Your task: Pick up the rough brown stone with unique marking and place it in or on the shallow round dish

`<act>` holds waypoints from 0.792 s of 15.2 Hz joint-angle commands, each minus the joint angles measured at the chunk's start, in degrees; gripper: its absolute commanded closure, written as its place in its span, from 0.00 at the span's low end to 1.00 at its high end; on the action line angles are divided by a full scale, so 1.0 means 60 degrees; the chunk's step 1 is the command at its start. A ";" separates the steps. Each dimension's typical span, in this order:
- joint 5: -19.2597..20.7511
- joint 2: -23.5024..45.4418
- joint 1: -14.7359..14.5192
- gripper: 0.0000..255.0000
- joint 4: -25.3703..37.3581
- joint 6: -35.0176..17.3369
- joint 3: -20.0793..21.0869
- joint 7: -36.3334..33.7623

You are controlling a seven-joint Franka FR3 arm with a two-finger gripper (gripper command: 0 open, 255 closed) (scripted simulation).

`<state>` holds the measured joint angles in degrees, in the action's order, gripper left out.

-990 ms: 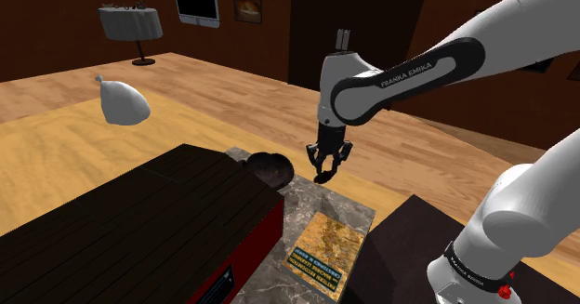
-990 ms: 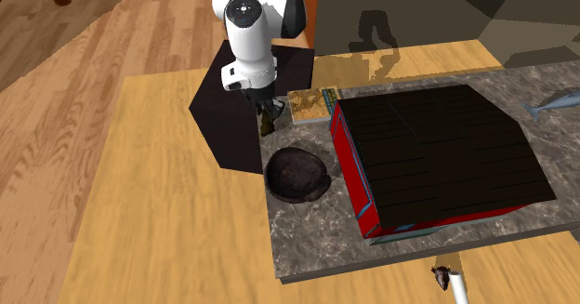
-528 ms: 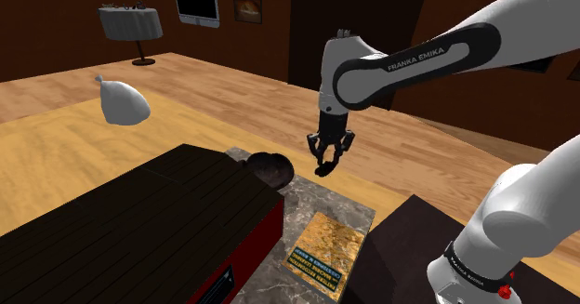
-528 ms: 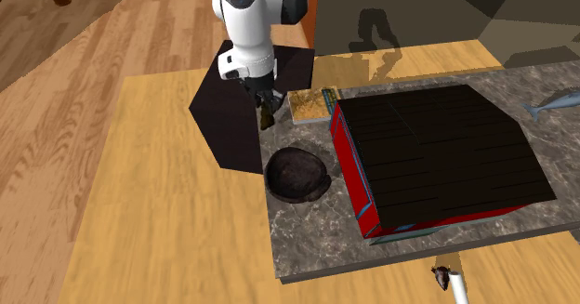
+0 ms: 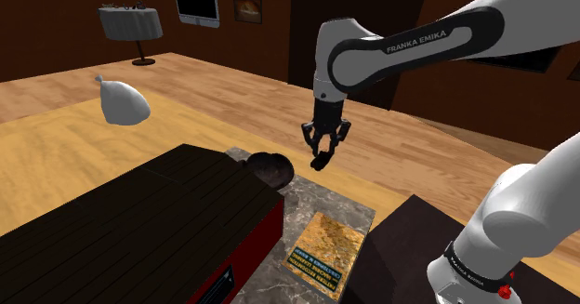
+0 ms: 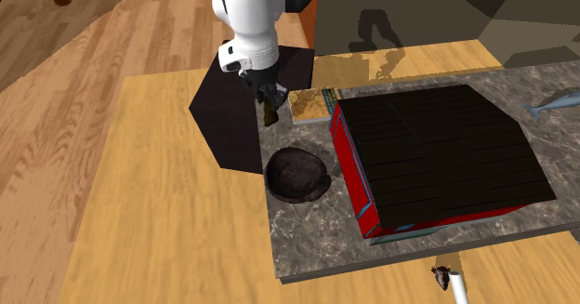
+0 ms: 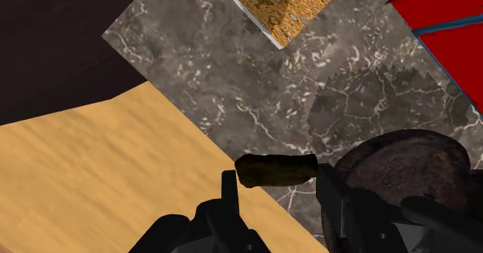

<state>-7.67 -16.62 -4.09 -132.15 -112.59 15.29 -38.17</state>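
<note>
My black gripper [image 5: 319, 157] hangs in the air above the marble table, shut on a small rough brown stone [image 7: 275, 170] that sits crosswise between the fingertips. From the second exterior view the gripper [image 6: 270, 114] and the stone [image 6: 270, 117] are over the table's corner near the stand. The shallow round dish [image 5: 271, 168] is dark and rough. It rests on the marble beside the red box, a short way below and beyond the gripper. In the wrist view the dish [image 7: 406, 170] lies just past one finger [image 7: 331, 193].
A red box with a dark slatted top [image 6: 437, 153] covers much of the marble table [image 6: 307, 232]. An orange printed card [image 5: 325, 244] lies near the stand [image 6: 228, 116]. A white bag [image 5: 121, 100] floats over the wooden floor. A fish [image 6: 558, 100] lies at the table's far end.
The gripper has risen and drifted slightly toward the shoulder view's left with the stone still clasped. The dish and box have not moved.
</note>
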 commanded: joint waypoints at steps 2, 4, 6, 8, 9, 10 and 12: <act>0.0203 0.0955 -0.0014 1.00 0.1053 0.0096 0.0233 -0.0409; 0.0393 0.1681 -0.0058 1.00 0.1859 0.0180 0.0404 -0.0743; 0.0617 0.2416 -0.0130 1.00 0.2712 0.0310 0.0550 -0.1080; 0.0868 0.3167 -0.0233 1.00 0.3618 0.0489 0.0671 -0.1414; 0.1000 0.3549 -0.0301 1.00 0.4094 0.0598 0.0720 -0.1577; 0.1137 0.3936 -0.0377 1.00 0.4587 0.0720 0.0763 -0.1737; 0.1454 0.4835 -0.0593 1.00 0.5776 0.1053 0.0830 -0.2079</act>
<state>0.30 10.30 -7.12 -100.46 -107.22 20.06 -49.72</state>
